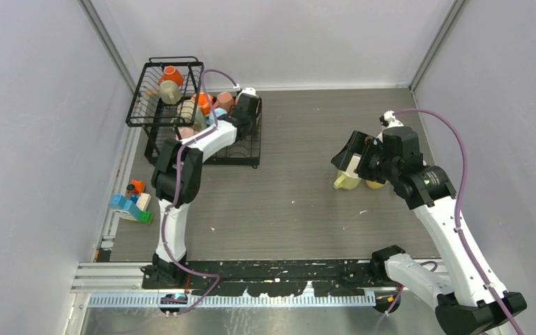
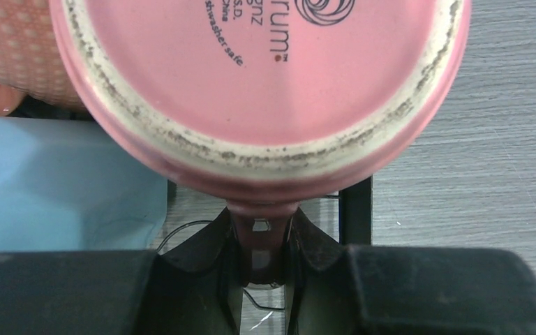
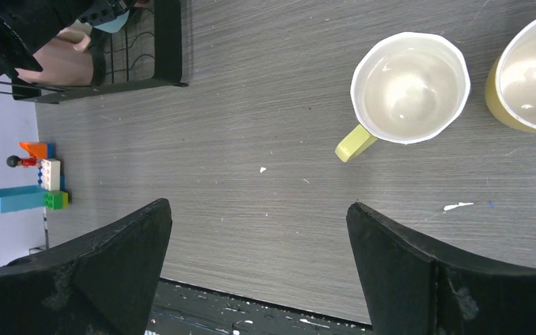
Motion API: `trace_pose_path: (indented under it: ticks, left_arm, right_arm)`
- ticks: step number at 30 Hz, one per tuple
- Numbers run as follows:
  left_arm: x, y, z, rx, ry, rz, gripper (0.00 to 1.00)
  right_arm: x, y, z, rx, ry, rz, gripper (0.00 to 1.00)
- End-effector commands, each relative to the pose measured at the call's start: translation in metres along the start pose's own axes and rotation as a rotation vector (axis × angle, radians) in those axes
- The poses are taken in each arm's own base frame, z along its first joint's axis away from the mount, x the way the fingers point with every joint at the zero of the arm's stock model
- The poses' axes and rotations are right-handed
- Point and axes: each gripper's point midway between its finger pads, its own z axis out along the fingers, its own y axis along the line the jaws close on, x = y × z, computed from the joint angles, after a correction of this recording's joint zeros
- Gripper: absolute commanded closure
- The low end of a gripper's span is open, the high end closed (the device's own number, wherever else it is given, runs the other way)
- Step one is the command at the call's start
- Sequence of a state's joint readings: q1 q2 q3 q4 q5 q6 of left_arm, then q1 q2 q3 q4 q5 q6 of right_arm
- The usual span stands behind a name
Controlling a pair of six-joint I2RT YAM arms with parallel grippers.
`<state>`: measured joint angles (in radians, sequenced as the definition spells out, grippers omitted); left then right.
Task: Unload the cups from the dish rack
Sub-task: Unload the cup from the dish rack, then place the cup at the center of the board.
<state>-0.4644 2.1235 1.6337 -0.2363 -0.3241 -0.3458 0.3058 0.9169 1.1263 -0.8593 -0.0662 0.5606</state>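
While at dish rack (image 1: pixel 246 160), pink mug (image 2: pixel 258 77), handle between left jaws.

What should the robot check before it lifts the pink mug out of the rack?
1. Left fingers shut on the pink mug by its handle: ok.
2. Pink mug apart from the light blue mug beside it: cannot tell.
3. Pink mug clear of the dish rack: cannot tell.
4. Right fingers open, away from the rack: ok.
5. Bare table beside the yellow mugs: ok.
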Motion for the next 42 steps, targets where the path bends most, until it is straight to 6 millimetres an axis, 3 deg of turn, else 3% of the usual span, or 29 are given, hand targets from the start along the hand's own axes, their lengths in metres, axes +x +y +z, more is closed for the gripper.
trace_pose_path:
  ticks: [1, 26, 33, 42]
  left_arm:
    - [-0.082, -0.002, -0.047, 0.043, -0.217, -0.047, 1.0]
    - [-0.128, 0.0, -0.106, 0.094, -0.325, -0.112, 1.0]
    - [-0.144, -0.004, -0.133, 0.147, -0.36, -0.158, 1.0]
    - [-0.162, -0.017, -0.176, 0.214, -0.399, -0.181, 1.0]
  right_arm:
    - [-0.01, 0.01, 0.004, -0.043, -0.037, 0.017, 0.0]
    - [-0.03, 0.036, 0.025, -0.142, -0.079, 0.094, 0.0]
    - [-0.053, 0.059, 0.039, -0.218, -0.118, 0.149, 0.0]
    - [-0.089, 0.096, 0.08, -0.34, -0.15, 0.24, 0.0]
